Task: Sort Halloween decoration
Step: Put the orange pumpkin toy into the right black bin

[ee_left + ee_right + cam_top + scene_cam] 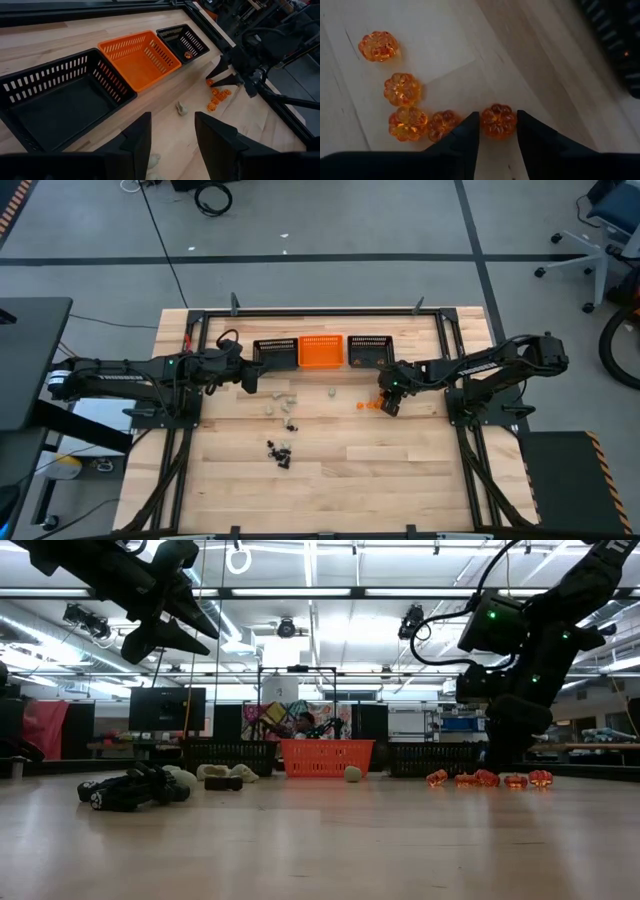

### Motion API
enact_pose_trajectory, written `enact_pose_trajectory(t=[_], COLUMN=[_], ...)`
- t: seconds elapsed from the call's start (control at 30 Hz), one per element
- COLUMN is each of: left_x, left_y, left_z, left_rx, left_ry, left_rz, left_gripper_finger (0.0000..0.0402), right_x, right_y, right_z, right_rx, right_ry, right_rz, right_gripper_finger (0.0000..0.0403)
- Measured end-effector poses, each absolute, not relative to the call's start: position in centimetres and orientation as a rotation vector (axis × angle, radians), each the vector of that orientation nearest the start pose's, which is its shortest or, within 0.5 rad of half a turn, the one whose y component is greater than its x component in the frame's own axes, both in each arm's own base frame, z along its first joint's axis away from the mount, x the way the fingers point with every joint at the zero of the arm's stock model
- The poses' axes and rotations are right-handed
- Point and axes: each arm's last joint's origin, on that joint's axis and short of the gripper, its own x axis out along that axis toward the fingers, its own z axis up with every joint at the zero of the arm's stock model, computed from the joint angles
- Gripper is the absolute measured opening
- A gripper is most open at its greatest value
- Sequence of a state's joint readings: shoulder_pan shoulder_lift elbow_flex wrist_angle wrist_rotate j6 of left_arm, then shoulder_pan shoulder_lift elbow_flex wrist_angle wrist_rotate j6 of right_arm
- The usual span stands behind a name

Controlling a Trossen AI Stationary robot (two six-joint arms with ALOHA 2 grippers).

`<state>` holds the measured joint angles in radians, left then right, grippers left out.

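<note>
The right gripper point(497, 137) is down at the table point(400, 470), its jaws set on either side of one orange pumpkin trinket point(498, 120), touching or nearly touching it; whether they grip it yet I cannot tell. Four more orange pumpkins point(402, 90) lie on the wood just beside it. The left gripper point(172, 135) hangs above the table with jaws open and empty, in front of the left black basket point(55, 100). Next come the orange basket point(137, 57) and the right black basket point(182, 42). Pale trinkets point(282, 402) and black trinkets point(280, 450) lie scattered mid-table
</note>
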<state>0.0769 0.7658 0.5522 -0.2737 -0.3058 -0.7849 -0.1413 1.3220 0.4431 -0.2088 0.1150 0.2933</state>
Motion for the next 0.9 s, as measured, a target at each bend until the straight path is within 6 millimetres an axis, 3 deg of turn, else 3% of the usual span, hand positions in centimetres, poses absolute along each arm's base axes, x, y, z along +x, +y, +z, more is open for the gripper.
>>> enact_pose_trajectory(t=[0.17, 0.4, 0.9], left_x=[16.5, 16.5, 16.5], left_y=[2.1, 2.1, 2.2], left_z=[24.8, 24.9, 24.9], left_rx=[-0.714, -0.715, -0.698], left_ry=[0.311, 0.310, 0.297], left_rz=[0.547, 0.546, 0.579], left_gripper_finger=[0.0157, 0.0157, 0.0157], right_x=[20.0, 20.3, 23.8], right_y=[-3.2, -3.1, -4.3], right_z=[12.4, 12.7, 17.2], right_rx=[0.278, 0.318, 0.193], right_ry=[1.045, 1.038, 0.865], right_rz=[-0.386, -0.375, -0.353], right_gripper_finger=[0.0103, 0.0099, 0.0099])
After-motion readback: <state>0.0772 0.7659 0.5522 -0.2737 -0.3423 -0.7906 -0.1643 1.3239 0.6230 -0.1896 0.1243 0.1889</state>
